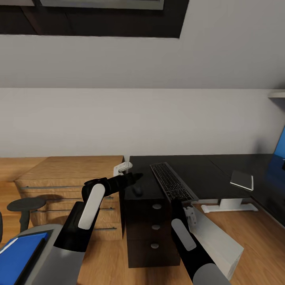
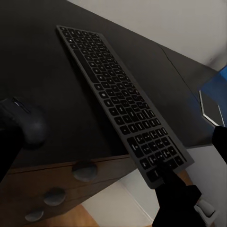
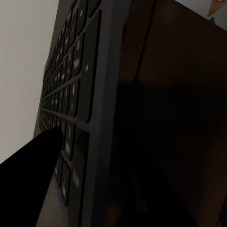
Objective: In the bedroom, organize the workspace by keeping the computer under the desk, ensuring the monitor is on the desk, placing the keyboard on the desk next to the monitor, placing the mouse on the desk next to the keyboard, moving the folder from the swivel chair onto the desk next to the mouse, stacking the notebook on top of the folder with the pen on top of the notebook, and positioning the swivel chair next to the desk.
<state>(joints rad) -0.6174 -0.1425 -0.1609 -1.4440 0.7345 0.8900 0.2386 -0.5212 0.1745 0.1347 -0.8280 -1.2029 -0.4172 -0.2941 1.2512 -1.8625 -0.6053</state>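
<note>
The black L-shaped desk (image 1: pixel 198 174) stands against a plain pale wall, its glossy dark top running from the drawer end out to the right, where it turns toward the viewer. A column of three black drawers (image 1: pixel 155 227) with round silver knobs sits under its near left end. Left of the desk, touching or just beside it, is a wooden chest (image 1: pixel 67 186) with long bar handles, on a warm wood floor (image 1: pixel 253 233).

The keyboard (image 1: pixel 171 182) lies on the desk top, angled, with its near end reaching past the front edge above the drawers. The right hand (image 2: pixel 176 189) is at that near end; in the left wrist view one dark finger lies over the corner keys, and the right wrist view looks along the key rows with a finger (image 3: pixel 33 170) close over them. I cannot tell whether it is clenched on the keyboard.

A small black mouse (image 1: pixel 137 190) sits on the desk left of the keyboard, apart from it. The left hand (image 1: pixel 132 177) hovers just above and behind the mouse; its state cannot be told.

Further right on the desk lies a thin dark slab with a pale rim (image 1: pixel 242 180). A light-grey computer (image 1: pixel 215 237) leans tilted on the floor beside the drawers. At the lower left, the blue folder (image 1: pixel 19 255) rests on the grey swivel chair (image 1: pixel 55 257).
</note>
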